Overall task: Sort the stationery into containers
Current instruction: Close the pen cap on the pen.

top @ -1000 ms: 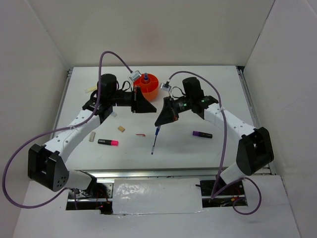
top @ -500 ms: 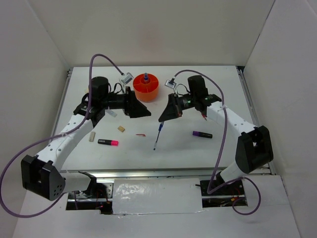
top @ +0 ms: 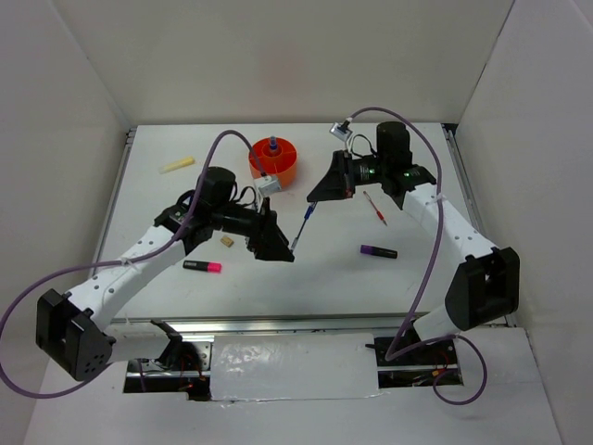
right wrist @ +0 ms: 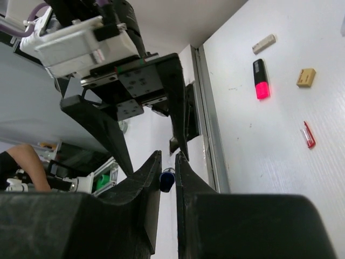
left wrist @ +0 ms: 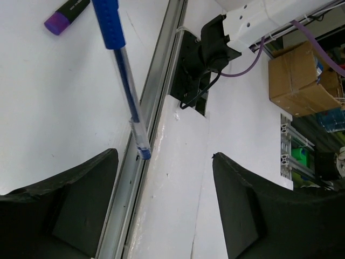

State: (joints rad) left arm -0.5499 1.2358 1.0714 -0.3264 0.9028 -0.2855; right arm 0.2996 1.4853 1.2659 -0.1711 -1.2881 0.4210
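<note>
**A:** Where is the blue pen?

**B:** The blue pen hangs tilted in the air over the middle of the table, thick blue end up. The right gripper is pinched tight on that upper end. In the right wrist view its fingers stand with only a slit between them and the pen's end wedged there.

**A:** And the other claw?

**B:** The left gripper sits at the pen's lower end with its jaws spread wide, gripping nothing. In the left wrist view the pen's tip lies at the mouth of the jaws, nearer one finger and touching neither.

**A:** The pot?

**B:** The orange pot stands near the far edge, about midway across, with a blue-capped bottle upright in it. Bare white table lies between it and the pen.

**A:** What crowds the sides?

**B:** To the right lie the purple-black marker and the red pen, the latter just beside the right arm. Both are well apart from the blue pen. To the left, the tan eraser and pink-black highlighter lie close by the left arm. The yellow stick lies towards the far left corner. Bare surface runs from under the pen to the near rail. The left wall and the right wall stand at the table's side edges.
</note>
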